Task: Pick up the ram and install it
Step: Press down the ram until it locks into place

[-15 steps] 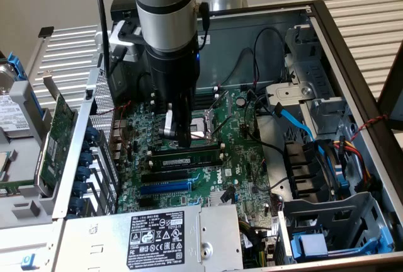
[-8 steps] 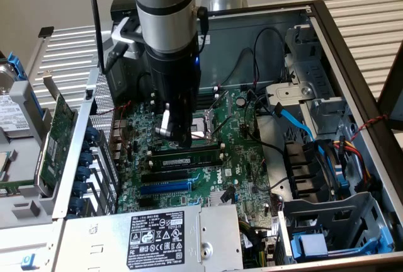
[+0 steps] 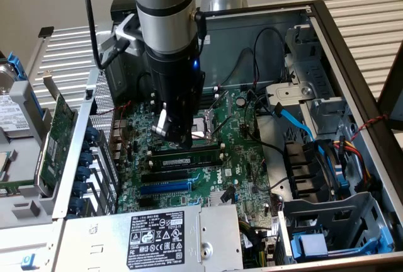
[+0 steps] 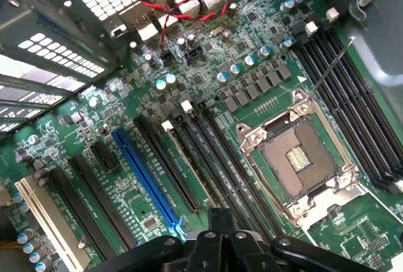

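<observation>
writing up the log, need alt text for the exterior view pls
A robot arm's shut gripper presses down over the ram seated in a motherboard slot inside an open computer case.

gripper (image 3: 179,138): fingertips showing at bottom of own body in exterior view
ram (image 3: 189,157): partly covered by gripper, centre of exterior view
power supply label (image 3: 158,232): print too small to read, lower centre
</observation>
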